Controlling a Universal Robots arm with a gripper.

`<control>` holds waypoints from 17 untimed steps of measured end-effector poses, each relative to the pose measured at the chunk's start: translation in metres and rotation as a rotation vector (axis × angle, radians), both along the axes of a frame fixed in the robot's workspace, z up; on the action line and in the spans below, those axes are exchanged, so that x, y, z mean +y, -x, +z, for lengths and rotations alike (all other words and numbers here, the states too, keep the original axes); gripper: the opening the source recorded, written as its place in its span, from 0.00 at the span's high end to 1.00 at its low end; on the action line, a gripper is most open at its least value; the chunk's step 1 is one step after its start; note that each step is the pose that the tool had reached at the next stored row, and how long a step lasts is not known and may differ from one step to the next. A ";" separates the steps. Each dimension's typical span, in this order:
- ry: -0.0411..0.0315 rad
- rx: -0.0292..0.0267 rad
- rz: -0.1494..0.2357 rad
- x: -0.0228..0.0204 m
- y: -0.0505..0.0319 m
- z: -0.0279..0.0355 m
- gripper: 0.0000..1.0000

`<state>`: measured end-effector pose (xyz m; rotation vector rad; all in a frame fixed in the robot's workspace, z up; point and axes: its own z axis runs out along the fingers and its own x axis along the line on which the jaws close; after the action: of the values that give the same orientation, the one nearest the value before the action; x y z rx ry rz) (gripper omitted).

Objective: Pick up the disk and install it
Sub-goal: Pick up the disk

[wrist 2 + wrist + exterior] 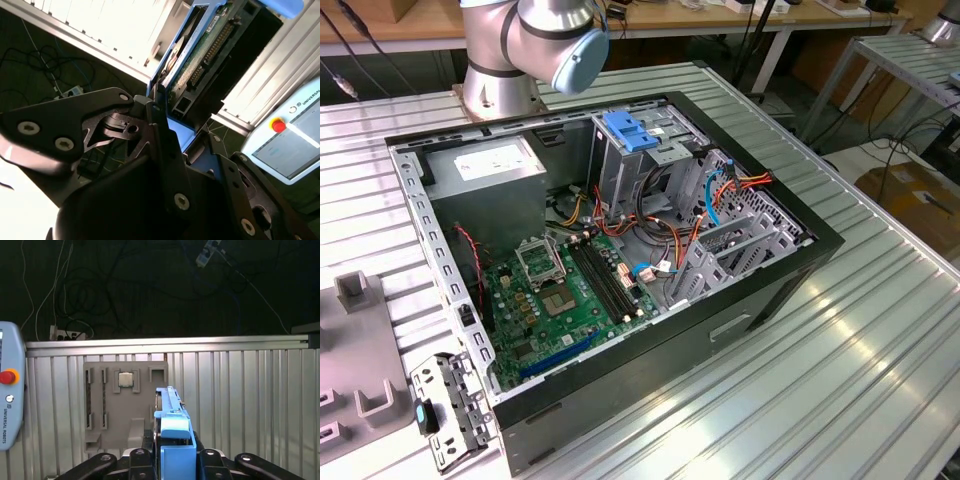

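Between the jaws, the disk stands clamped, its base hidden

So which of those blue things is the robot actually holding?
The disk in its blue carrier, clamped in the gripper; the light-blue latch sits atop the silver cage.

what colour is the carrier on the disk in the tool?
Bright blue; the disk shows it best in the first wrist view.

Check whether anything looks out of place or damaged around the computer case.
Nothing looks damaged or spilled. One loose piece: a metal bracket lies on the table beside a corner of the open case. The disk sits straight in the gripper.
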<state>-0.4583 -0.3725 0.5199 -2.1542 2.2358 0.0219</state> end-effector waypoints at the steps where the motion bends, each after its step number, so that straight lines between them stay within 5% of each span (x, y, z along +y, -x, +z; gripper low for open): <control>1: 0.0000 0.0001 0.000 0.0000 -0.0010 0.0000 0.63; 17: 0.0000 0.0001 0.000 0.0000 -0.0278 0.0000 0.63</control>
<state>-0.4305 -0.3726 0.5200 -2.1542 2.2358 0.0220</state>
